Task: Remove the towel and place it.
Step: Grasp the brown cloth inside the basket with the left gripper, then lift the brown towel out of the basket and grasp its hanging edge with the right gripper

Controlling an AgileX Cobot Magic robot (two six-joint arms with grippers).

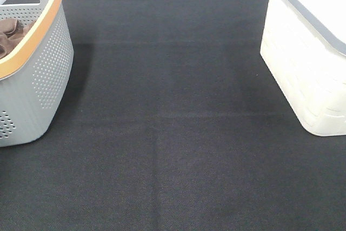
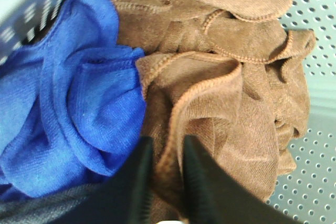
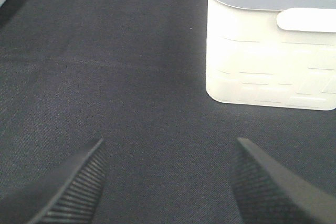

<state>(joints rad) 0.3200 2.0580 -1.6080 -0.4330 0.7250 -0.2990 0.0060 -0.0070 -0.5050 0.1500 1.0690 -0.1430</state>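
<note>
The towel [image 2: 236,93] is a crumpled brown plush cloth with stitched edges, lying in the grey perforated basket [image 2: 315,56]. My left gripper [image 2: 165,156] is down inside the basket, and its black fingers pinch an upright fold of the towel. From the exterior high view only a dark brown bit of the towel [image 1: 11,33] shows over the basket's orange rim [image 1: 32,41], and neither arm is visible there. My right gripper [image 3: 168,182] hangs open above the black table cover with nothing between its fingers.
A blue cloth [image 2: 79,103] lies bunched against the towel in the same basket, with a dark grey cloth [image 2: 42,208] under it. A white basket with a grey rim [image 1: 308,68] stands at the right, ahead of my right gripper [image 3: 268,51]. The black cloth [image 1: 173,133] covers the table.
</note>
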